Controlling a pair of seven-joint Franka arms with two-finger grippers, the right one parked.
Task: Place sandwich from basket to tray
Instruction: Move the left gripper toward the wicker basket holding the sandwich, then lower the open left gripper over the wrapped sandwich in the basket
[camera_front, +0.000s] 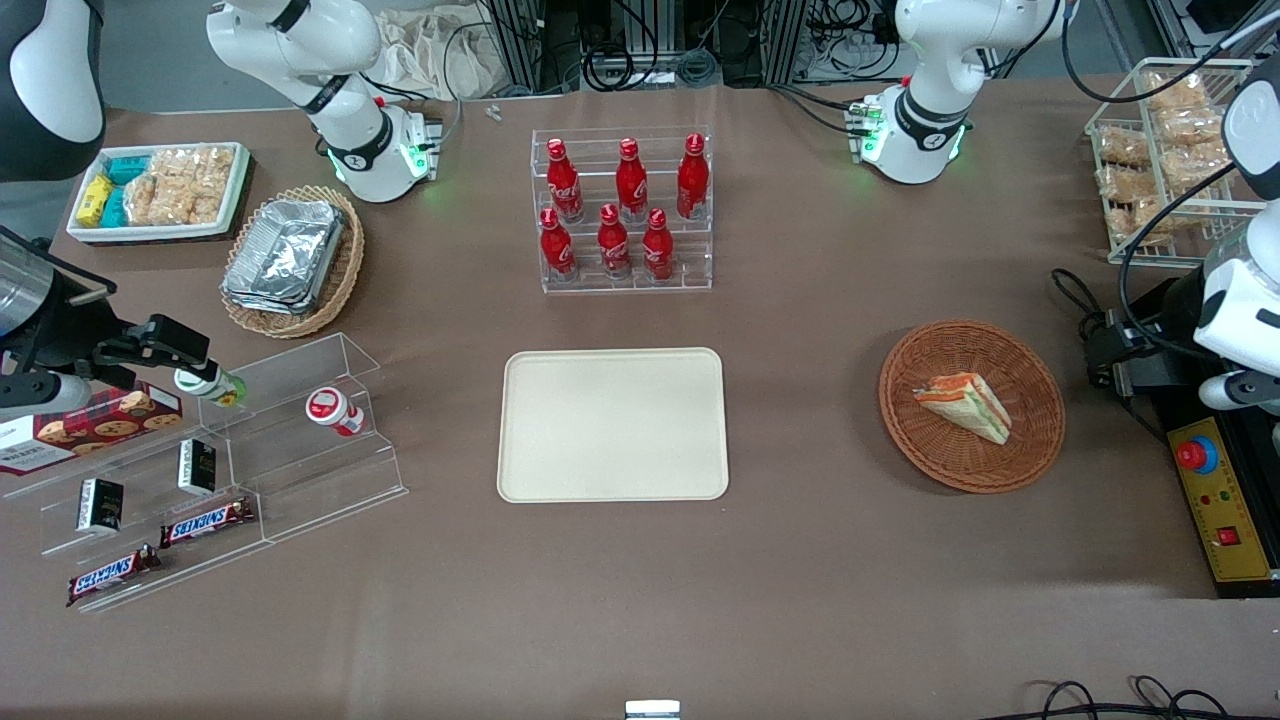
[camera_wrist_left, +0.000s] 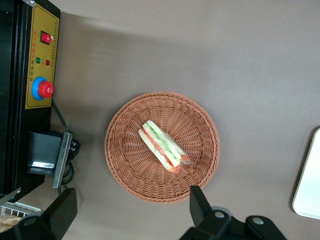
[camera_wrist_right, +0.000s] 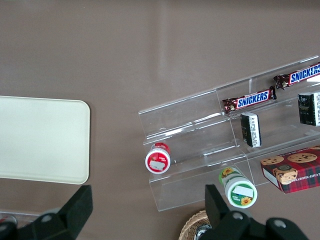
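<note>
The sandwich (camera_front: 965, 405), a white bread wedge with orange and green layers, lies in the round reddish-brown basket (camera_front: 1035, 445). The cream tray (camera_front: 612, 424) lies flat at the table's middle, apart from the basket, toward the parked arm's end. My left gripper (camera_front: 1105, 358) hangs beside the basket on the working arm's end, above the table. In the left wrist view the sandwich (camera_wrist_left: 164, 146) rests in the basket (camera_wrist_left: 130, 172), the gripper (camera_wrist_left: 130, 212) is open and empty with its fingers (camera_wrist_left: 200, 205) wide apart off the rim, and the tray's edge (camera_wrist_left: 309, 185) shows.
A yellow control box with a red button (camera_front: 1225, 500) lies beside the basket at the working arm's end. A rack of red bottles (camera_front: 625, 210) stands farther back than the tray. A wire rack of snacks (camera_front: 1170, 150), a clear shelf (camera_front: 250, 450) and a foil-filled tan basket (camera_front: 290, 260) line the table's ends.
</note>
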